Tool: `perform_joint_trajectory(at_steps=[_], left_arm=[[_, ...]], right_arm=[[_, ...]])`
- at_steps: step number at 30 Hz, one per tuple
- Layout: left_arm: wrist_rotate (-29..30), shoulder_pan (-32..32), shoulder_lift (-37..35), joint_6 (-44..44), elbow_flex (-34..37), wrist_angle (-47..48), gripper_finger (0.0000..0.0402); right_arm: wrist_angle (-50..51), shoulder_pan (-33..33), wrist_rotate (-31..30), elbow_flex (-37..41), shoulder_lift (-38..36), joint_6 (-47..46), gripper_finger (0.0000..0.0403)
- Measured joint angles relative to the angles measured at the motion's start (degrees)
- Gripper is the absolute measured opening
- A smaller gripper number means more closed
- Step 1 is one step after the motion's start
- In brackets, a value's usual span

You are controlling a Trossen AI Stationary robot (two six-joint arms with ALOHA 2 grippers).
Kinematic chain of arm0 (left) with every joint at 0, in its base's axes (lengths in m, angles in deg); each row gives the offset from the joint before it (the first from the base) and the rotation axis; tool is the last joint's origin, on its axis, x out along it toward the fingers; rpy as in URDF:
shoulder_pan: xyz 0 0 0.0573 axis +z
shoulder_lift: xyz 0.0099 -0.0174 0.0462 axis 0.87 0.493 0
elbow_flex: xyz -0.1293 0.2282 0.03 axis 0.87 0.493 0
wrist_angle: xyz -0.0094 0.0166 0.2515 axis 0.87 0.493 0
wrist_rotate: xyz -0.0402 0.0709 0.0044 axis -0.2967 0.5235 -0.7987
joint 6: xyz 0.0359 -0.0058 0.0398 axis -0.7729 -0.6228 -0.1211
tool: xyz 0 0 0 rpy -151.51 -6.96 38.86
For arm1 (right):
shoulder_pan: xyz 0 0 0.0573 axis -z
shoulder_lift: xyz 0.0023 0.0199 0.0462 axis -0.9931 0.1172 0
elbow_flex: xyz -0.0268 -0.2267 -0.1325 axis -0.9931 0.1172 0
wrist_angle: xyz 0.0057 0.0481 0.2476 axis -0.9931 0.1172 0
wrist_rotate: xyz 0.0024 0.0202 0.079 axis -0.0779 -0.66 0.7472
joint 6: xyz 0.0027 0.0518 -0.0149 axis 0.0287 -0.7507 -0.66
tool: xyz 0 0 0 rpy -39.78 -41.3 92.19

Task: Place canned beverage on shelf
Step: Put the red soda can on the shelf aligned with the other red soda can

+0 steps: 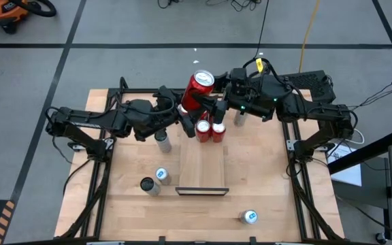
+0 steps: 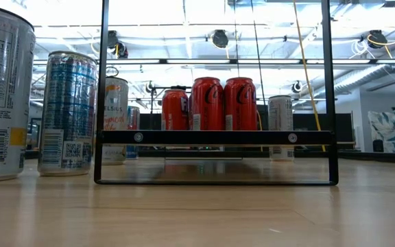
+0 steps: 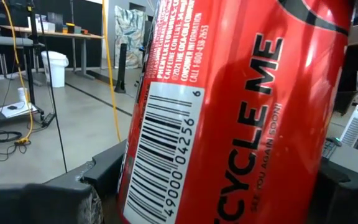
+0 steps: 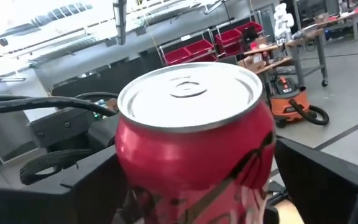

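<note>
A red can (image 1: 198, 90) is up over the far end of the shelf (image 1: 203, 170), tilted, with its top toward the far edge. My left gripper (image 1: 184, 114) comes at it from the left and my right gripper (image 1: 216, 105) from the right. The can fills the left wrist view (image 3: 229, 112), and its silver top shows in the right wrist view (image 4: 188, 99). Both grippers are shut on it. Two red cans (image 1: 210, 129) stand side by side on the shelf's far end. In the low view they show at the middle (image 2: 223, 103), with a third red can (image 2: 175, 110) farther back. My left gripper pinches the can's side wall, low down near the barcode (image 3: 160, 155), between its two fingers (image 3: 86, 193). It comes from the table's left. The can is lifted clear and leans. My right gripper has the can's body below the shoulder (image 4: 166, 168) between its two fingers (image 4: 316, 180), from the table's right. The can's top faces up toward the wrist camera.
Three slim silver cans (image 1: 162, 141) (image 1: 161, 175) (image 1: 148, 185) stand left of the shelf and one (image 1: 249, 216) stands near the front right. They loom large at the left of the low view (image 2: 67, 113). Black rails frame the tabletop (image 1: 298, 170).
</note>
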Motion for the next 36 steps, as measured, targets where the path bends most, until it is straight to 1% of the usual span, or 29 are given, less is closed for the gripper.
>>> perform_joint_trajectory(at_steps=[2, 5, 9, 12, 14, 20, 22, 26, 30, 33, 36], left_arm=[[0.09, 0.03, 0.0, 0.01, 0.0, 0.11, 0.0306], [0.06, -0.03, 0.0, -0.1, 0.0, 0.15, 0.0306], [0.26, 0.01, 0.0, -0.02, 0.0, 0.6, 0.0306], [0.27, 0.03, -0.02, 0.44, -0.02, 1.52, 0.0313], [-0.1, 0.03, -0.02, 2.86, -0.07, 2.97, 0.0325], [-6.39, -0.01, -1.27, 9.01, -0.07, 7.24, 0.038], [-8.15, -0.02, -1.86, 10.36, -0.09, 8.18, 0.0393], [-10.31, -0.03, -3.51, 10.81, -0.09, 9.52, 0.0395], [-12.93, -0.09, -6.73, 10.79, -0.09, 10.58, 0.0395], [-15.75, 0.25, -9.05, 10.8, -0.09, 10.53, 0.0395], [-17.8, 0.88, -10.94, 11.24, -0.09, 10.56, 0.0395]], right_arm=[[-0.26, 0.22, 0.19, 0.0, 0.02, 0.21, 0.0349], [-0.54, 0.76, 2.7, 0.0, 0.02, 0.25, 0.032], [-0.36, 1.17, 3.75, 0.0, 0.02, 0.39, 0.0282], [-0.07, 1.32, 4.05, 0.0, 0.02, 0.54, 0.0266], [0.48, 1.32, 4.26, 0.0, -0.11, 0.79, 0.0265], [2.6, 1.44, 5.11, 0.04, -0.83, 1.71, 0.0275], [3.56, 1.73, 6.6, 0.04, -1.52, 2.43, 0.0273], [4.15, 2.6, 10.86, 0.02, -2.14, 2.92, 0.0272], [7.0, 3.71, 16.5, 0.02, -2.45, 3.04, 0.0273], [11.03, 4.58, 19.71, 0.02, -2.79, 3.0, 0.0273], [12.64, 5.57, 23.13, 0.02, -2.8, 3.0, 0.0273]])
